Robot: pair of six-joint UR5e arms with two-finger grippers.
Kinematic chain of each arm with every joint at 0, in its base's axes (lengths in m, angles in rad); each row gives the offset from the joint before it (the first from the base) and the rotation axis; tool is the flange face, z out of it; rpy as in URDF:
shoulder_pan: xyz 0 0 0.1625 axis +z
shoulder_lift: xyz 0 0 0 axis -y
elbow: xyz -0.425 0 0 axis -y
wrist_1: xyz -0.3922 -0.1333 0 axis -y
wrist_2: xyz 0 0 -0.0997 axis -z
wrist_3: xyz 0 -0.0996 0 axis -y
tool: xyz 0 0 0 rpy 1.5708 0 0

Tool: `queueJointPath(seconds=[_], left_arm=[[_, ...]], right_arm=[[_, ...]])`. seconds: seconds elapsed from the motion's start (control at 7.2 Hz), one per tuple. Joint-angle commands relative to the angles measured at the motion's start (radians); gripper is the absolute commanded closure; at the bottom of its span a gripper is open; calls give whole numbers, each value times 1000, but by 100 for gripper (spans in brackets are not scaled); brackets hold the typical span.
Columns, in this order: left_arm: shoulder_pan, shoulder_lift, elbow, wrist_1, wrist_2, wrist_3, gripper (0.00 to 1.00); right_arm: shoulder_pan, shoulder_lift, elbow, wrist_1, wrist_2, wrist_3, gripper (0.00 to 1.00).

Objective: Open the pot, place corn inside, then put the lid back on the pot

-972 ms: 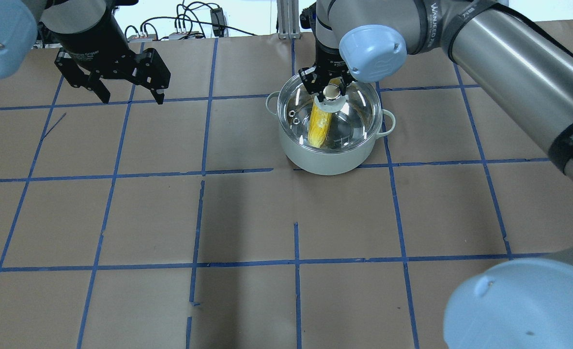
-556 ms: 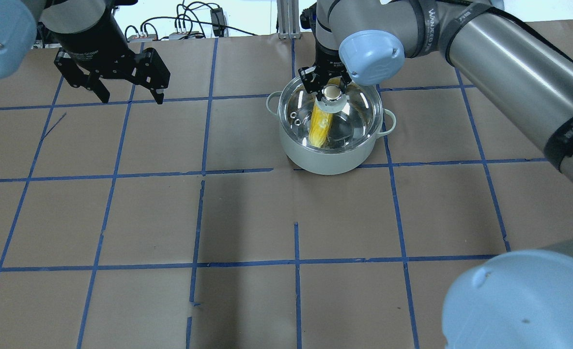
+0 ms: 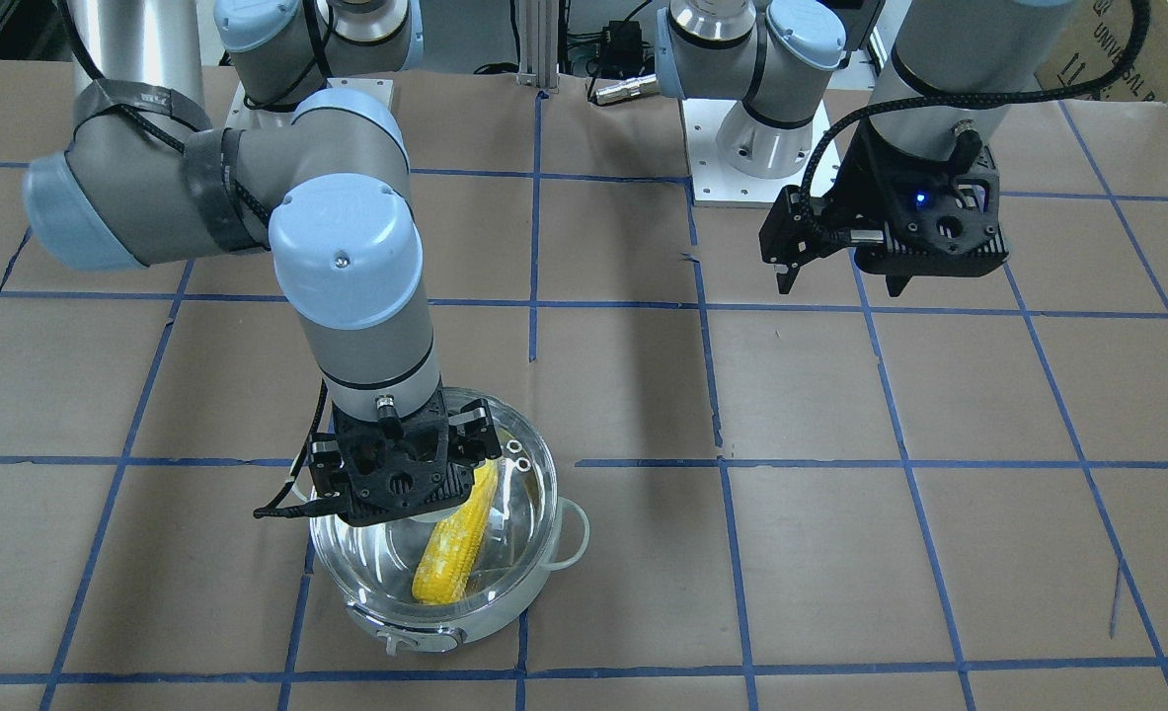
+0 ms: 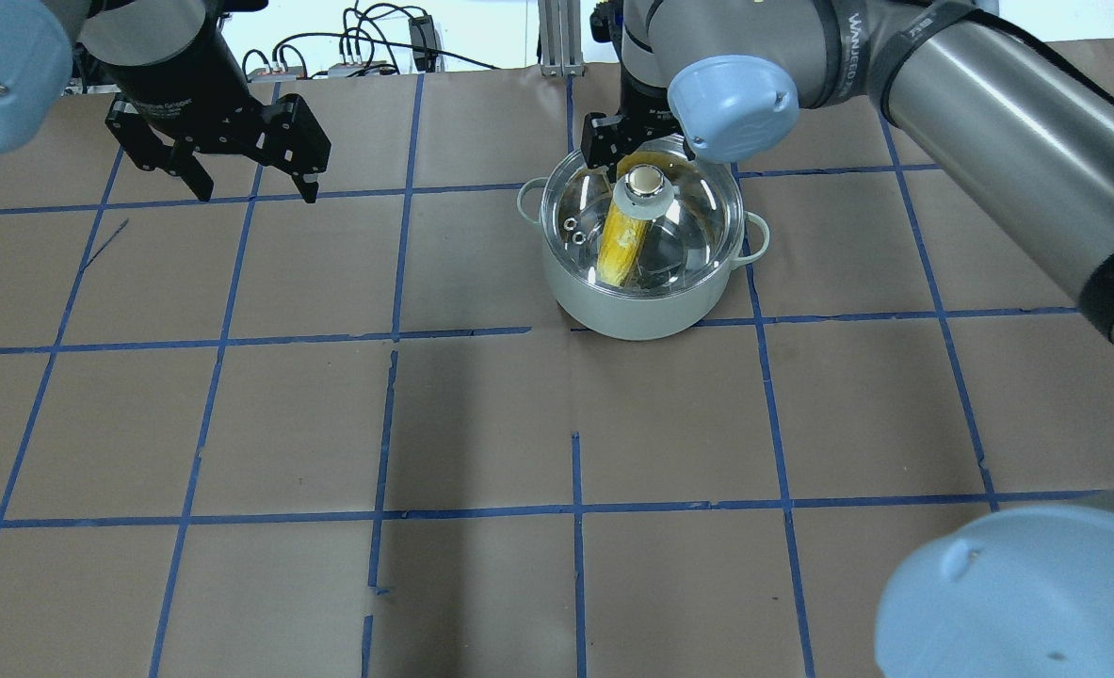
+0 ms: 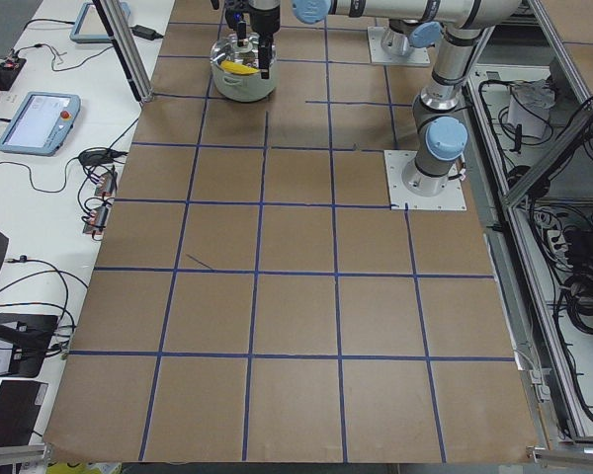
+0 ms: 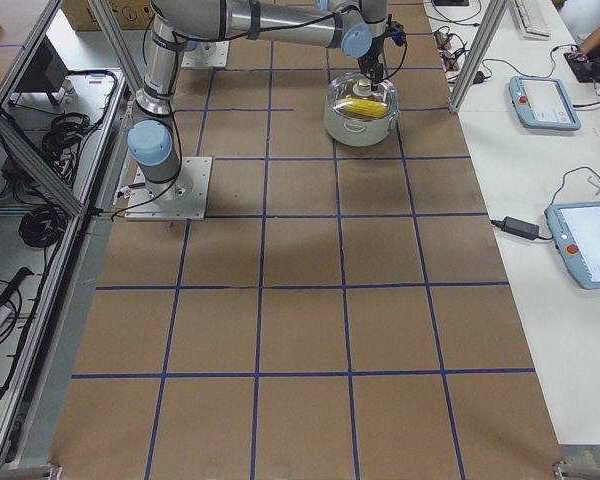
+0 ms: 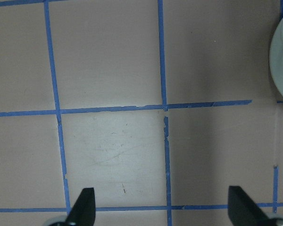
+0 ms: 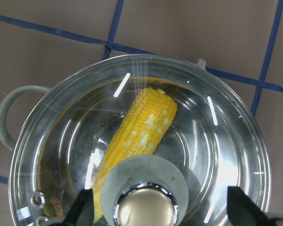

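Lid [image 4: 698, 221]: clear glass dome, seated on pot [image 4: 641, 315]; corn [image 4: 622, 247] lies inside. Probably rigid, slick and breakable; best lifted by the central knob [image 4: 644, 183].
Right gripper [image 8: 162, 209]: fingers spread astride knob, gripping nothing.
Left gripper [image 4: 257, 193]: spread, empty, well apart above table [image 4: 481, 424].

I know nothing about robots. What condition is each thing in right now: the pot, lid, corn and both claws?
pot: closed, upright on the table.
lid: on the pot, knob not gripped.
corn: lying inside the pot, under the lid.
right gripper: open, above the knob, holding nothing.
left gripper: open, empty, away from the pot.
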Motion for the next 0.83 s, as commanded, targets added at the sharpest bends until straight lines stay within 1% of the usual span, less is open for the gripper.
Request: queueJointPath(seconds=[0.0,0.14,0.28,0.42,0.56,0.69], left_arm=[[0,0,0,0,0,0,0],[0,0,0,-2,0,0,0],[0,1,0,0,0,0,0],[0,1,0,0,0,0,0],[0,0,0,-2,0,0,0],[0,1,0,-2,0,0,0]], right_arm=[[-27,-118,2,89,-40,-13,0],[-71,-193,10,146,-40,-56,0],[-135,-264,42,192,-39,-120,0],[-197,-340,88,235,-37,-149,0],[-231,-409,137,269,-37,-151,0],[-243,-443,183,283,-37,-145,0]])
